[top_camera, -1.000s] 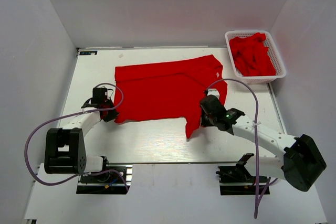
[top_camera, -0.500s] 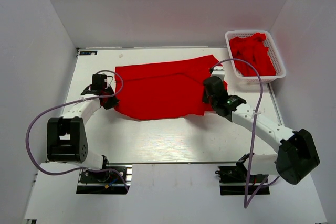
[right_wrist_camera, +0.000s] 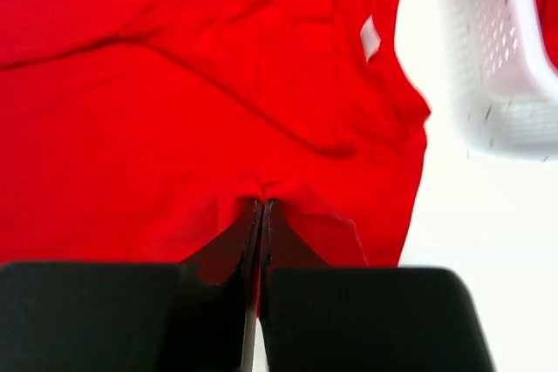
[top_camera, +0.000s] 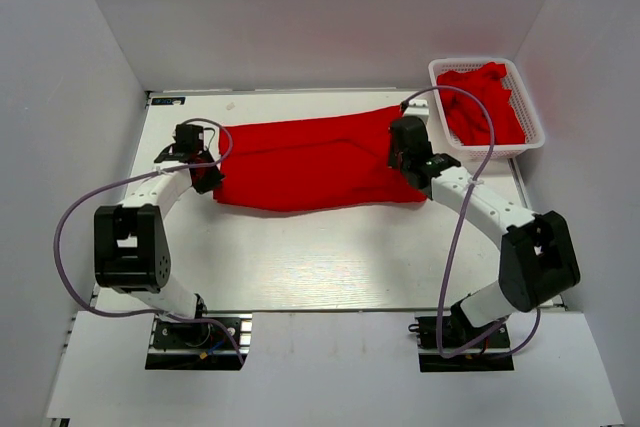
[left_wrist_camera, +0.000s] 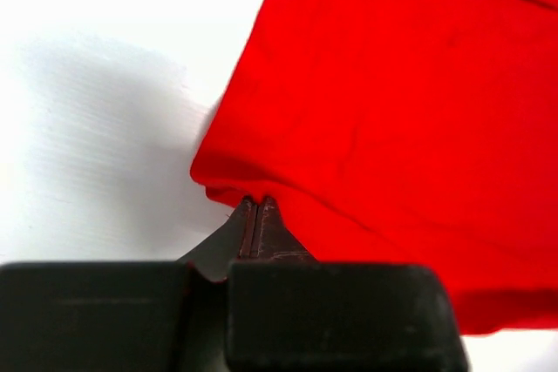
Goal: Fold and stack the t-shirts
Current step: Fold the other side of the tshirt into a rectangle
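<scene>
A bright red t-shirt lies across the middle of the white table, its near part folded over toward the back. My left gripper is shut on the shirt's left corner; the left wrist view shows the closed tips pinching the cloth edge. My right gripper is shut on the shirt's right side; the right wrist view shows the closed tips biting a pucker of cloth, with a white neck label beyond. More red t-shirts lie heaped in the basket.
A white plastic mesh basket stands at the back right corner, its wall also in the right wrist view. Grey walls close the table's left, back and right. Purple cables loop from both arms.
Both grippers have carried the shirt's near edge away from me toward the back, folding the near half over. The hanging corner on the right has been lifted toward the back.
</scene>
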You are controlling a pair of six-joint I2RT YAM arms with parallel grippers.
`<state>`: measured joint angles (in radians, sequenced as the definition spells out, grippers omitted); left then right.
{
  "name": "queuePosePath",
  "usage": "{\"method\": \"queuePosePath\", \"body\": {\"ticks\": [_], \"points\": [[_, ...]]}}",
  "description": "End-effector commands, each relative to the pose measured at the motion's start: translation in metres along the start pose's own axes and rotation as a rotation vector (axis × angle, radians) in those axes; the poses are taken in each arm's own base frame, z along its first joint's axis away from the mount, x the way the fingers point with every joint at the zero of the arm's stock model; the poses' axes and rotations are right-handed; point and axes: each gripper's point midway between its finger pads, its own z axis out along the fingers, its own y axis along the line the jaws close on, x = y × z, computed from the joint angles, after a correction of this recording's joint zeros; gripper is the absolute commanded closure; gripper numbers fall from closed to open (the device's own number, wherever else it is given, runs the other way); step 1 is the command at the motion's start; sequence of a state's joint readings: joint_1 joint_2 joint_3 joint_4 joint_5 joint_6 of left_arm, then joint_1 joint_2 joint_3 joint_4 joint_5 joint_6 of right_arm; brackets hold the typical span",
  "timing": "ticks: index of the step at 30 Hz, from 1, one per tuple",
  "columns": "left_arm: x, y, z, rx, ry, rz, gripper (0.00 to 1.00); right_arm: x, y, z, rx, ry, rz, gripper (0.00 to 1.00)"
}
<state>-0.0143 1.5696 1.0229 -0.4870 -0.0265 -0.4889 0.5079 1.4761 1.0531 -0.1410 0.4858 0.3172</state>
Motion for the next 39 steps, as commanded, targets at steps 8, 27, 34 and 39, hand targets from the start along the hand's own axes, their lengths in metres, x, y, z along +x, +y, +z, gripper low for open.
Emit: {"method": "queuePosePath", "body": {"ticks": [8,27,34,39], "points": [[-0.039,-0.007,0.008,-0.039,-0.055,-0.012,1.0,-0.06,-0.002,0.021,-0.013,-0.103,0.012,1.0],[-0.079,-0.021,0.034,-0.065,-0.09,-0.014,1.0,-0.091,0.002,0.077,-0.075,-0.088,0.005,1.0],[-0.091,-0.024,0.045,-0.073,-0.114,-0.016,1.0,-0.093,-0.002,0.097,-0.075,-0.07,0.009,1.0],[-0.094,-0.029,0.059,-0.055,-0.105,-0.015,1.0,-0.093,-0.006,0.11,-0.066,-0.06,0.019,1.0]]}}
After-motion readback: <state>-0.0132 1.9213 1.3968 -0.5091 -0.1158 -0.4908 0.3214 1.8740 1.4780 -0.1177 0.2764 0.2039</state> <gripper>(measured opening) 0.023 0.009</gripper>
